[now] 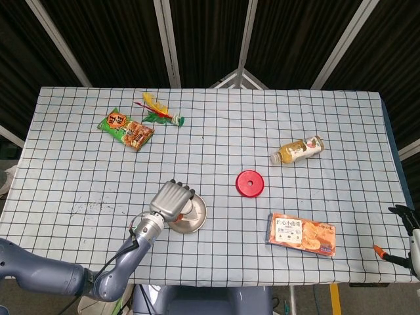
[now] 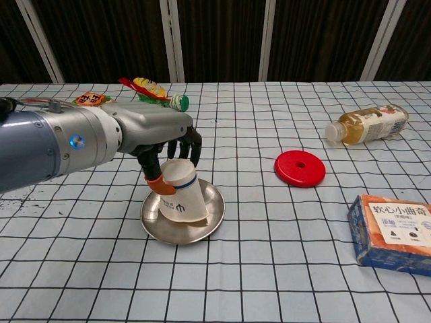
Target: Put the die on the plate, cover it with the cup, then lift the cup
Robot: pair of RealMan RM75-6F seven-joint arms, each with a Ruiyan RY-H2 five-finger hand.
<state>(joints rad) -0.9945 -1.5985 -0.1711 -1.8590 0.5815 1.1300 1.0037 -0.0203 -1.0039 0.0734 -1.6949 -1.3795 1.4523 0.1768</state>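
Now your left hand (image 2: 158,138) grips the cup (image 2: 180,190) near its closed upper end, fingers (image 2: 185,145) curled over the far side and the orange-tipped thumb pressing the near side. The cup stands mouth down on the plate (image 2: 209,225), leaning a little, its rim on or just above the metal; which of the two is hard to tell from the chest view. The die is out of sight in both views, so judge it to be under the cup, though nothing confirms that.

Treat the cup as light, thin paper that dents if you squeeze hard. It looks slippery and tapers toward your fingers, so hold it firmly but gently around the narrow end and keep the grip even on both sides. The plate is shallow polished metal and will probably skate on the checked cloth of the surface (image 2: 269,269) if the rim drags sideways, so move the cup straight up and down.

The plate holds only the cup and whatever it hides. A bottle (image 2: 367,124) of amber drink lies on its side, well apart, beyond a red disc (image 2: 300,168).

Your right hand (image 1: 410,226) shows only at the edge of the head view, too little to tell how its fingers lie.
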